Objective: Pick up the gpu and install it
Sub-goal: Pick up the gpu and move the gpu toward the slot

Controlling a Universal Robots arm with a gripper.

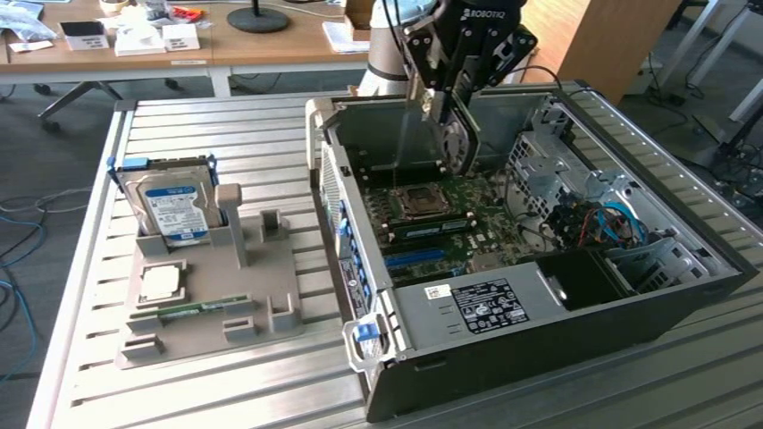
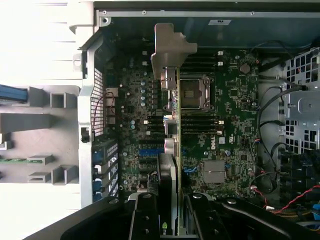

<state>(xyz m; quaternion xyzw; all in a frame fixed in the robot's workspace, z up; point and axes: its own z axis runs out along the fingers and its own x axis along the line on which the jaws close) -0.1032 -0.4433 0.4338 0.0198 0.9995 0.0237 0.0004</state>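
nearest in the exterior view: ribbed silver metal bench (image 1: pixel 179 393). on it, toward the exterior view's left, a grey moulded plastic holder (image 1: pixel 256 295), with a narrow green ram stick (image 1: pixel 191 310) lying in a front slot, a square silver processor chip (image 1: pixel 161 283) flat just behind it, and a blue-labelled silver hard drive (image 1: pixel 173 210) standing upright at the back.

toward the exterior view's right, an open black tower computer case (image 1: pixel 667 308) lying on its side, with a grey power supply box (image 1: pixel 477 304) with a black label in the near corner and a green motherboard (image 1: pixel 495 201) beyond it.

above that board, inside the case: the gpu (image 1: pixel 463 147), a thin flat green circuit card with a black round fan on one face and a silver metal end bracket. hangs upright on edge, well apart from the holder; cannot tell whether its lower edge touches the board.

over it, the black end effector (image 1: pixel 456 94), clenched on the card's upper edge. in the wrist view, black fingers (image 2: pixel 146 220) press either side of the card (image 2: pixel 172 135), silver bracket at the end away from them.

farthest back, a wooden bench (image 1: pixel 263 49) carrying small white items.
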